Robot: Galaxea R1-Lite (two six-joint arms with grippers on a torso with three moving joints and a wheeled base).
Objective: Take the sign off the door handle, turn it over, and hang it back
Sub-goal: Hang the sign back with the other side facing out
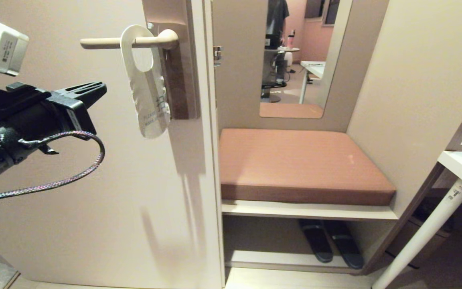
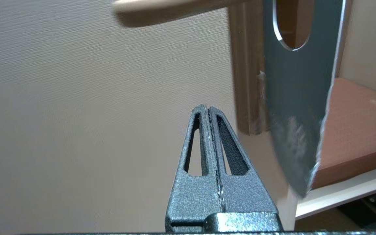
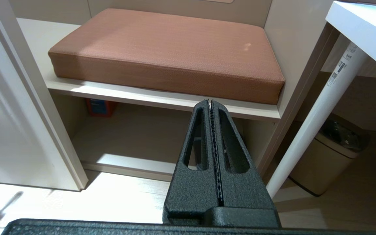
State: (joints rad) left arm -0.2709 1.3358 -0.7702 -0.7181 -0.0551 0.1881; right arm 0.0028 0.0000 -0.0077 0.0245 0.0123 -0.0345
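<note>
Sign (image 1: 146, 82), white face outward, is hung on the door handle (image 1: 128, 41), and with the left gripper (image 1: 96, 89) clenched empty just beside it, the card could be pushed aside rather than grasped unless the jaws are reopened.

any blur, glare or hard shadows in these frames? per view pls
Head view: hard shadows of the sign streak down the door; straight edges bow near the borders. Left wrist view: the sign and door handle are soft, the left gripper sharp. Right wrist view: bright floor patch, the right gripper crisp.
</note>
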